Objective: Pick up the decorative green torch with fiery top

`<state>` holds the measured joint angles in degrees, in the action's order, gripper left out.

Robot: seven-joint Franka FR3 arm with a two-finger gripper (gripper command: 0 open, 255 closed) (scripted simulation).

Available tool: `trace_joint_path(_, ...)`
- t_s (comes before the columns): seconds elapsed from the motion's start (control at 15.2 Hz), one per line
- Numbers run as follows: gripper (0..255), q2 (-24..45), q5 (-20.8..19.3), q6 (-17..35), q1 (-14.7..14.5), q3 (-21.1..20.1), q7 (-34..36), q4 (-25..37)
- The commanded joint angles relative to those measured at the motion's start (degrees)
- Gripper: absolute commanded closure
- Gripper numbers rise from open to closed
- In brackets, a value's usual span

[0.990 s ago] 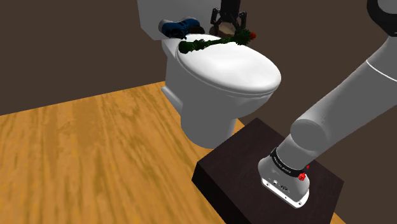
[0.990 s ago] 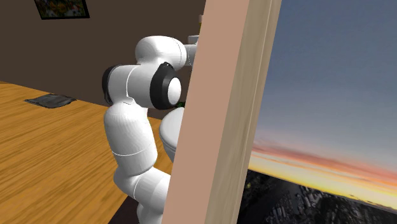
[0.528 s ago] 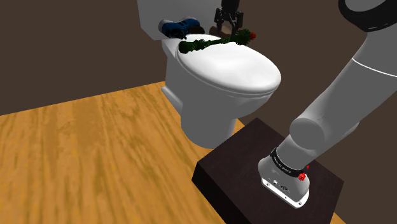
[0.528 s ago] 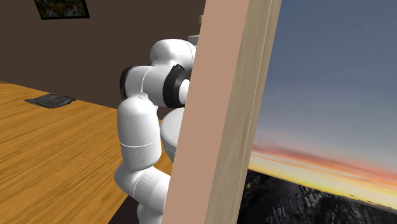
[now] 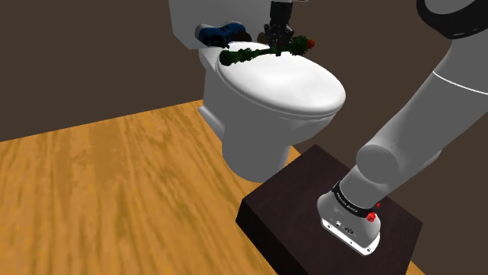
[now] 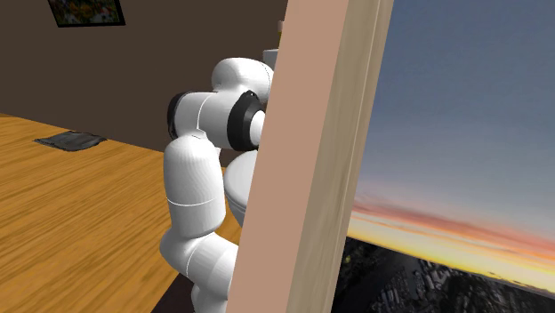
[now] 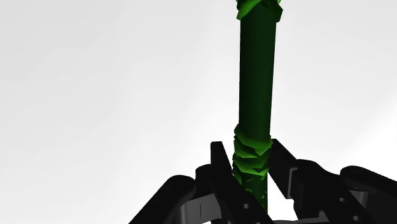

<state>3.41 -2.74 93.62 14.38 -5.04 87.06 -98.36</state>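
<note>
A slim dark green torch [image 5: 249,55], its shaft wrapped in leafy bands and tipped with a small red flame, lies flat on the closed white toilet lid [image 5: 297,86] in the upper middle of the shoulder view. Its long axis runs nearly level across the frame, with the flame end to the right and slightly higher. The black hand [image 5: 279,45] stands upright over it near the flame end. In the wrist view its fingers are narrowed against both sides of the shaft.

Shoulder above stand [image 5: 274,209], wrist close along gripper [image 7: 249,150]
</note>
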Motion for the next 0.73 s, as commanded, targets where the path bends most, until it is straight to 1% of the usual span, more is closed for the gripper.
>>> trace_joint_path(0.0,255,0.0,0.0,0.1,0.0,0.0,0.0,-0.1)
trace_joint_path(0.46,255,0.1,0.0,0.0,0.0,0.0,-0.1,0.0)
trace_joint_path(0.66,255,0.1,0.0,-2.3,0.0,0.0,-0.1,2.4)
